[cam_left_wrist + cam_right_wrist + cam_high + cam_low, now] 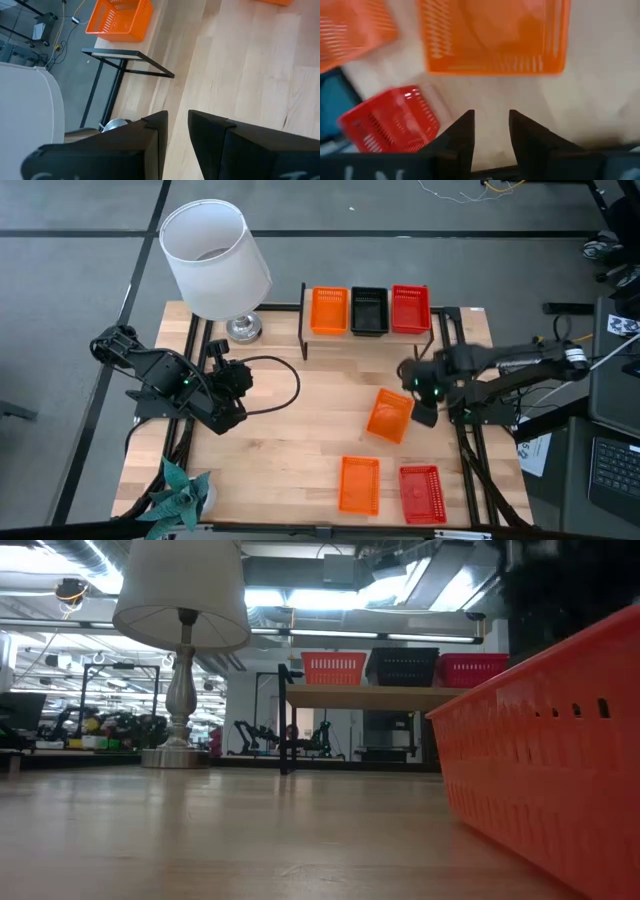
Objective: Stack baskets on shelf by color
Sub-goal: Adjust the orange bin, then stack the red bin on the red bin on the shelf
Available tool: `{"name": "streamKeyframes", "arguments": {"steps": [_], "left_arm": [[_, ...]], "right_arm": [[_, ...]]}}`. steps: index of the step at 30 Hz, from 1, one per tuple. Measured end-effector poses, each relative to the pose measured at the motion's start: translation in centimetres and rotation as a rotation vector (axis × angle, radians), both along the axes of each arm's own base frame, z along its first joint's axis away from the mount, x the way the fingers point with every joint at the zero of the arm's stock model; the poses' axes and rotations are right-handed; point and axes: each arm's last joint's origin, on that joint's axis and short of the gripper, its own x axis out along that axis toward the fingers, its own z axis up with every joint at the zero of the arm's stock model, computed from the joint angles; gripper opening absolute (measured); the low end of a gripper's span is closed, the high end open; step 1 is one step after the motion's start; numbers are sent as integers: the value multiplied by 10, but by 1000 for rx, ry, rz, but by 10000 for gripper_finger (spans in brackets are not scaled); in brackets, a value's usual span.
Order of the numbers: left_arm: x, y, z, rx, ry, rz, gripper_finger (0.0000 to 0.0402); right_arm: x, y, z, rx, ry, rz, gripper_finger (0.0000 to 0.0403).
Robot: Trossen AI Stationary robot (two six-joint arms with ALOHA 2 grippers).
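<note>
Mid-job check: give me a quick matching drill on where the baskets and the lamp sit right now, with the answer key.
Things:
1. black basket
2. tilted orange basket
3. red basket on the table
4. lamp

Places:
A. beside the right gripper
B. table's front right corner
C. middle of the shelf
D. table's back left, left of the shelf

Pairs: 1-C, 2-A, 3-B, 4-D
</note>
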Motion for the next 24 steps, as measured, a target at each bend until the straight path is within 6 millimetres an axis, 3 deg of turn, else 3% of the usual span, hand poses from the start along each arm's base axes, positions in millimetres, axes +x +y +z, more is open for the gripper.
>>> {"name": "streamKeyframes", "arguments": {"steps": [4, 8, 10, 13, 15, 19, 24], "left_arm": [[0, 0, 0, 3, 3, -3, 69], [2, 1, -1, 8, 4, 6, 69], [5, 2, -2, 7, 1, 16, 69], [8, 4, -1, -3, -18, 31, 69], [12, 6, -2, -10, -28, 47, 69], [18, 8, -4, -22, -21, 62, 69], [22, 8, -6, -23, -6, 62, 69]], "right_arm": [[-7, 13, -51, -10, 29, -55, 119], [21, 18, -77, -6, -283, -36, 119], [37, 18, -72, -82, -463, -21, 119], [46, 18, -51, -139, -537, 25, 119], [44, 22, -35, -93, -505, 77, 119], [31, 44, -17, 157, -351, 180, 119], [17, 83, -17, 217, -277, 170, 119]]}}
